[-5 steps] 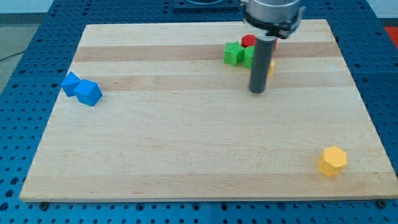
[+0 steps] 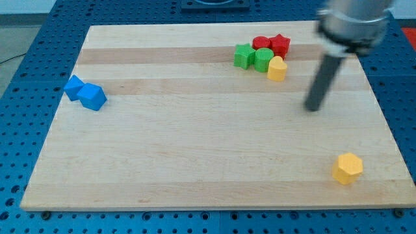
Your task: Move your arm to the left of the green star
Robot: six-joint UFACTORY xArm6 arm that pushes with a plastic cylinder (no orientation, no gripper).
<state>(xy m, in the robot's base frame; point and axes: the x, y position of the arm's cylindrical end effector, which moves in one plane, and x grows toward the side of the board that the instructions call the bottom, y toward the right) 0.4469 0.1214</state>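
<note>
Sitting nearest, toward the view's bottom right, a yellow hexagonal block [image 2: 348, 168] rests alone on the wooden board [image 2: 195, 162], well apart from everything else. Farther up on the view's left edge of the board, two blue blocks [image 2: 85, 93] sit touching each other, one a cube-like shape and the other a smaller angular piece.

Over on the right side, my tip [image 2: 314, 107] rests on bare wood, the dark rod leaning up toward the view's top right and blurred. There is no claw on this arm, only the rod, so nothing opens, closes or holds; the tip touches no block.

Farthest away, near the board's top edge, a cluster sits packed together: the green star [image 2: 244, 56] on its left end, a rounded green block [image 2: 263, 60] touching it on the right, a yellow block [image 2: 277, 68] just beside that, and two red blocks [image 2: 272, 44] behind them. My tip lies to the right of and nearer than this cluster, with the rounded green block and the yellow block between it and the star. The star's orientation and long axis cannot be made out.
</note>
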